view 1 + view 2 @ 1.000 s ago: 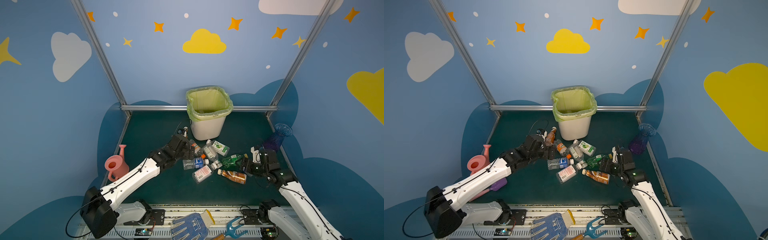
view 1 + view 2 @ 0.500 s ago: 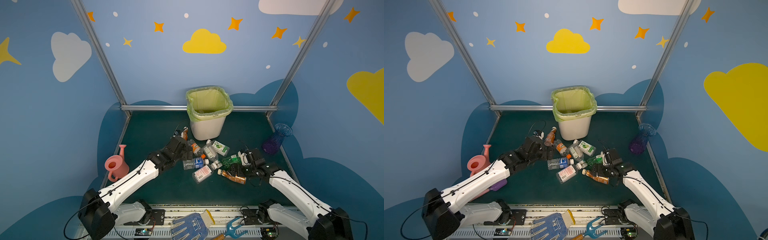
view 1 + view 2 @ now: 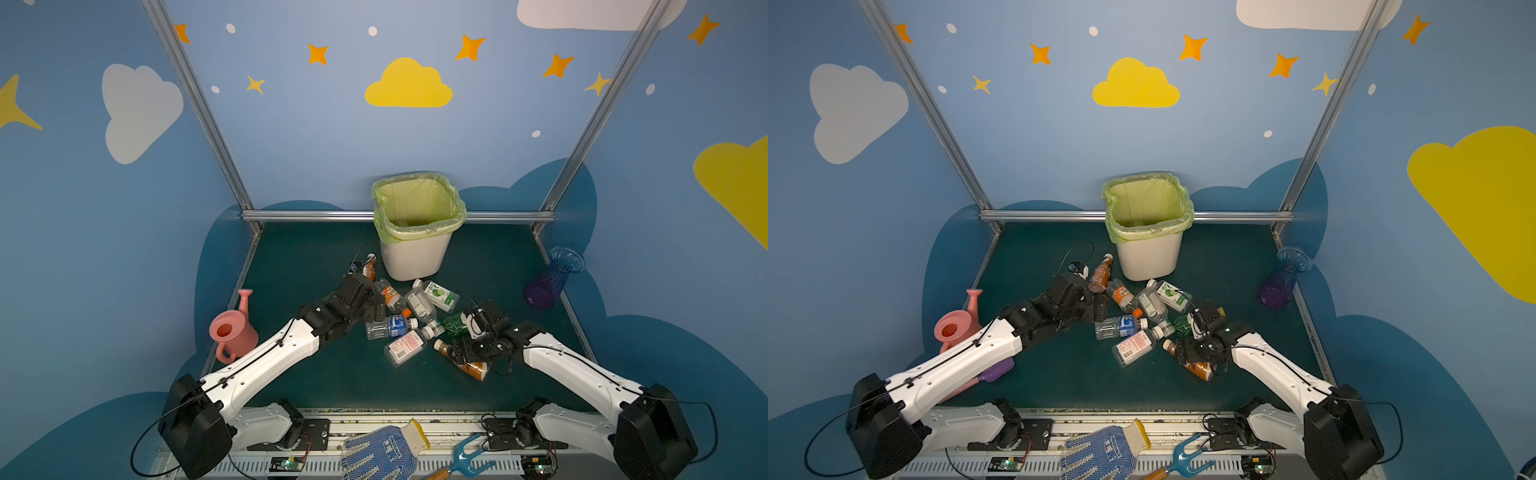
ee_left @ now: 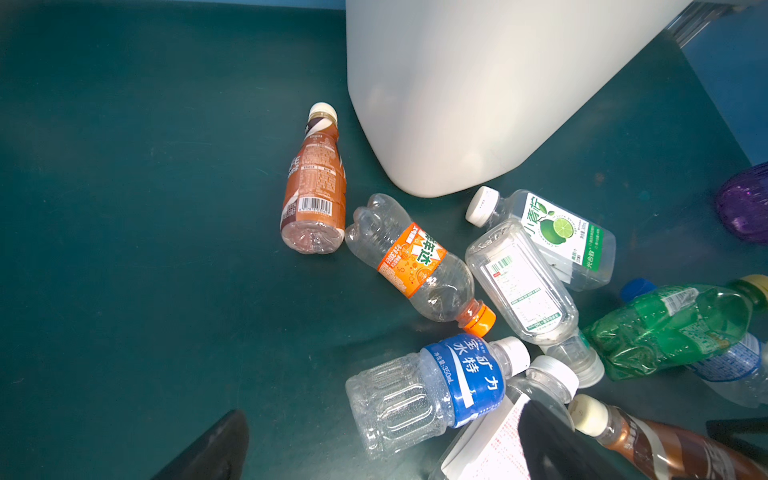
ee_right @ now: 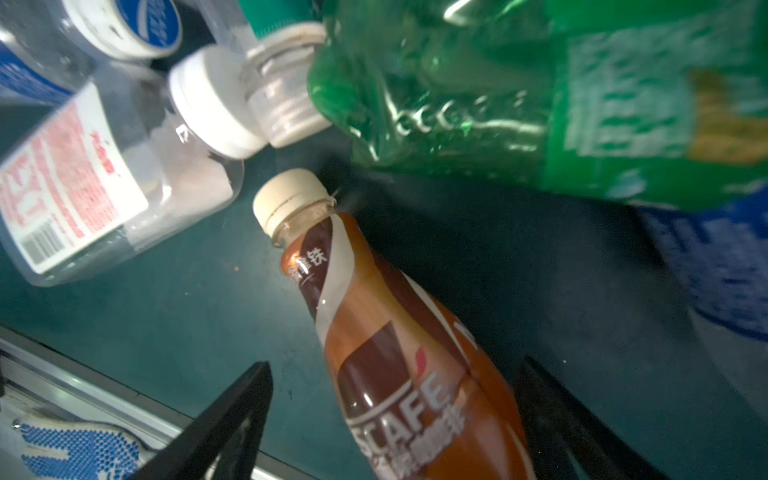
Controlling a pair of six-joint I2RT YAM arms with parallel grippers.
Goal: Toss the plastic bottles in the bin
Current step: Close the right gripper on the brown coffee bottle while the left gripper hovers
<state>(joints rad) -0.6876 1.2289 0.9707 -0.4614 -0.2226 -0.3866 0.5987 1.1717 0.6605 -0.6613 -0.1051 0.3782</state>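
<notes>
1. Roughly centred against the far rail [image 3: 307, 215], the bin [image 3: 415, 257] stands upright on the green mat [image 3: 291, 257]. Its yellow-green liner is folded over the rim, and bare mat stretches left and right of it to the side walls.
2. Just near of the bin's foot lies the bottle pile: far coffee bottle [image 4: 313, 183], orange-label bottle [image 4: 415, 266], lime-label bottle [image 4: 557, 232], white-label bottle [image 4: 519, 282], green bottle [image 4: 665, 328], blue-label water bottle [image 4: 457, 374] and red-label bottle [image 3: 405, 347].
3. At the pile's left edge the left gripper [image 4: 386, 411] hovers well above the mat with jaws spread wide, gripping nothing. The blue-label water bottle's base lies ahead between the fingertips, and open mat runs off to the left.
4. At the pile's near right edge the right gripper [image 5: 395, 370] straddles the near coffee bottle [image 5: 374, 299], which lies flat. Its fingers [image 5: 232, 415] stand apart, and mat shows between one finger and the bottle, so nothing is clamped.
5. A pink watering can [image 3: 232, 332] stands by the left edge, just beside the left arm. A purple vase [image 3: 548, 282] stands at the right edge, well apart from the pile.
6. Bare mat separates the pile from the near edge; beyond it lie a dotted glove [image 3: 382, 453] and a blue hand rake [image 3: 465, 461].
</notes>
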